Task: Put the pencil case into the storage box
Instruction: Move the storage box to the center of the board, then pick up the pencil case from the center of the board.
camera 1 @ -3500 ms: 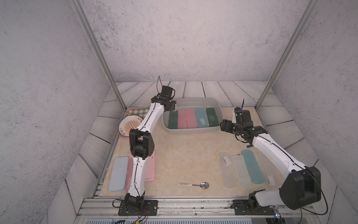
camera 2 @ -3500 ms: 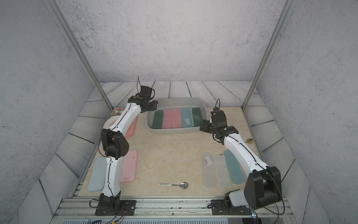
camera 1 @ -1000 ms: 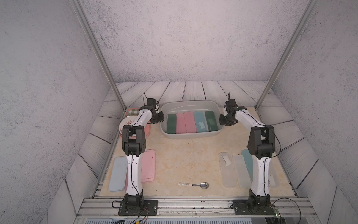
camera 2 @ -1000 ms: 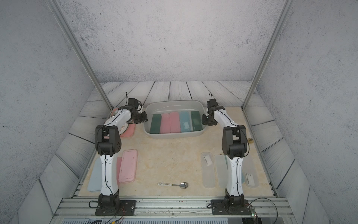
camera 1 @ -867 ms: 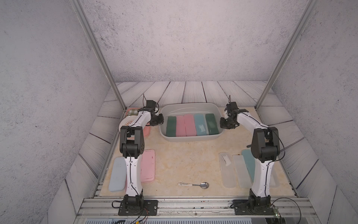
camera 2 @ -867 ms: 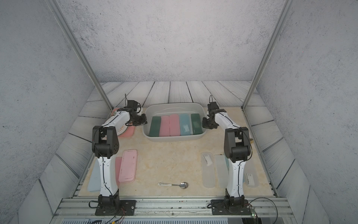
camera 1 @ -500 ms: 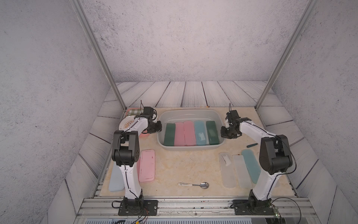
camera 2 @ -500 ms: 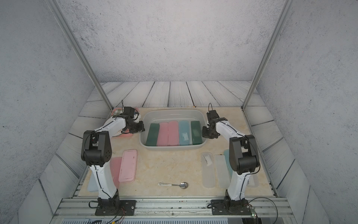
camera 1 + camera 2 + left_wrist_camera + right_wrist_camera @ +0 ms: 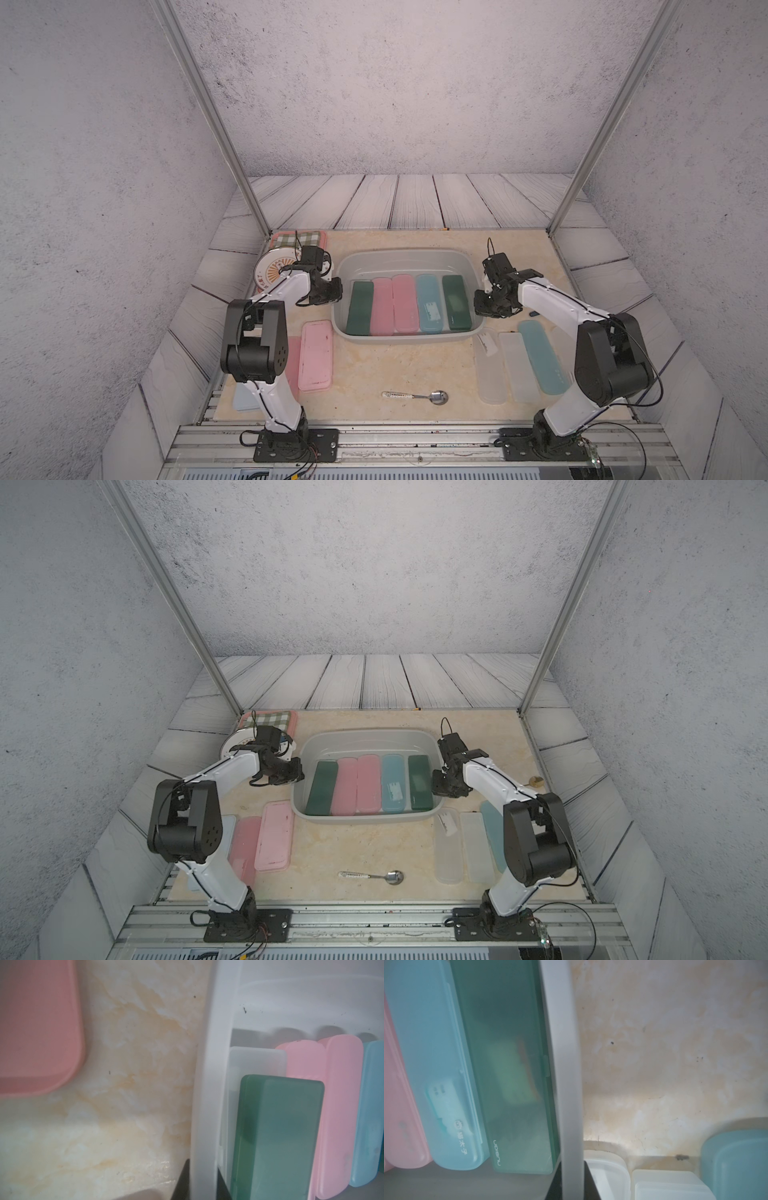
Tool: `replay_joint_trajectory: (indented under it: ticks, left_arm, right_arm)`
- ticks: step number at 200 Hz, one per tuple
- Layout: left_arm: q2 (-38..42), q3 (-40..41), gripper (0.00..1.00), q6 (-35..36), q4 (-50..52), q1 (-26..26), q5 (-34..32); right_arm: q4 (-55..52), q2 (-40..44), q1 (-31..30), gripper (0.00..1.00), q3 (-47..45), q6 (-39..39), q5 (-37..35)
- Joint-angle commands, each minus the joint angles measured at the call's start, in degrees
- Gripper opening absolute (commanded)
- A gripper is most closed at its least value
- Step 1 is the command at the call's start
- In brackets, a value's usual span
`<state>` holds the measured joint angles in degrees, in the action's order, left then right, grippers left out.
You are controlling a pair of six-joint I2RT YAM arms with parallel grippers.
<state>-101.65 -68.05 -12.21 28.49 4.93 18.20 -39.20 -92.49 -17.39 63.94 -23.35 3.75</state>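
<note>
The storage box (image 9: 405,253) (image 9: 365,734), a light grey tub, stands mid-table. Several pencil cases lie side by side in it: dark green (image 9: 359,307), two pink (image 9: 405,303), blue (image 9: 430,303) and dark green (image 9: 456,301). My left gripper (image 9: 334,291) (image 9: 297,773) is shut on the box's left rim (image 9: 207,1084), one dark finger on each side of the wall in the left wrist view. On the opposite side, my right gripper (image 9: 480,305) (image 9: 436,787) is shut on the right rim (image 9: 566,1064) in the same way.
Pink cases (image 9: 316,355) lie on the table front left. Frosted (image 9: 515,365) and blue (image 9: 540,357) cases lie front right. A spoon (image 9: 415,396) rests near the front edge. A pink tray with checked cloth (image 9: 297,239) and a plate (image 9: 270,270) sit back left.
Both arms have drawn back toward the front, and the storage box has slid that way with them. Both grippers have closed on its rims.
</note>
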Motion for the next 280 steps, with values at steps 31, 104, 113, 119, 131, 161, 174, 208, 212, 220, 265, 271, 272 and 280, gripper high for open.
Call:
replay_joint_trajectory:
  ticks: [31,104,113,119,131,161,174,208,212,220,265,271,272,280]
  left_arm:
    - [7.31,2.39,0.81,5.37,3.23,0.46,-5.3]
    - [23.51,7.74,1.0,11.39,4.19,0.43,-16.78]
    - [25.31,7.76,1.0,12.23,4.91,0.3,-17.9]
    - [26.49,7.84,0.99,12.46,5.62,0.29,-18.63]
    - [28.74,8.26,1.0,13.04,7.15,0.17,-18.13]
    - [33.34,9.34,1.0,16.37,11.94,0.12,-10.63]
    - [32.95,8.71,1.0,19.47,14.73,-0.17,-6.02]
    - [31.29,8.71,1.0,19.92,14.49,-0.27,-7.29]
    - [31.25,8.79,1.0,19.94,14.44,-0.29,-7.3]
    - [31.14,8.81,1.0,19.89,14.44,-0.28,-6.99]
    - [29.98,8.99,1.0,19.66,14.83,-0.22,-6.24]
    - [29.72,8.85,1.0,19.74,14.83,-0.26,-6.13]
    - [29.69,8.83,1.0,19.75,14.79,-0.27,-6.1]
    - [29.49,8.82,1.0,19.68,14.75,-0.27,-6.14]
  right_arm:
    - [1.39,7.58,-1.16,0.43,-1.9,1.78,1.21]
    - [0.71,21.39,-1.12,0.6,-2.8,-0.55,-1.13]
    - [-1.05,24.17,-1.18,0.65,-3.39,-2.09,-1.97]
    - [-2.56,26.11,-1.16,0.66,-4.15,-3.34,-2.84]
    - [-5.85,30.53,-1.11,0.7,-6.59,-6.22,-4.25]
    - [-16.78,41.17,-2.03,0.73,-14.47,-13.19,-7.27]
    - [-20.63,44.43,-7.78,0.73,-17.37,-19.85,-13.39]
    - [-23.21,41.63,-25.76,0.75,-20.46,-39.7,-24.59]
    - [-22.33,40.77,-26.39,0.76,-21.64,-40.75,-24.54]
    - [-20.76,39.22,-26.8,0.77,-23.6,-42.6,-23.93]
    - [-5.65,35.54,-26.84,0.96,-32.54,-36.41,-11.93]
    - [-5.05,34.61,-26.82,0.95,-33.26,-36.28,-10.73]
    - [-4.98,34.37,-26.82,0.95,-33.44,-36.3,-10.58]
    - [-4.11,33.25,-26.91,0.93,-34.22,-36.13,-9.45]
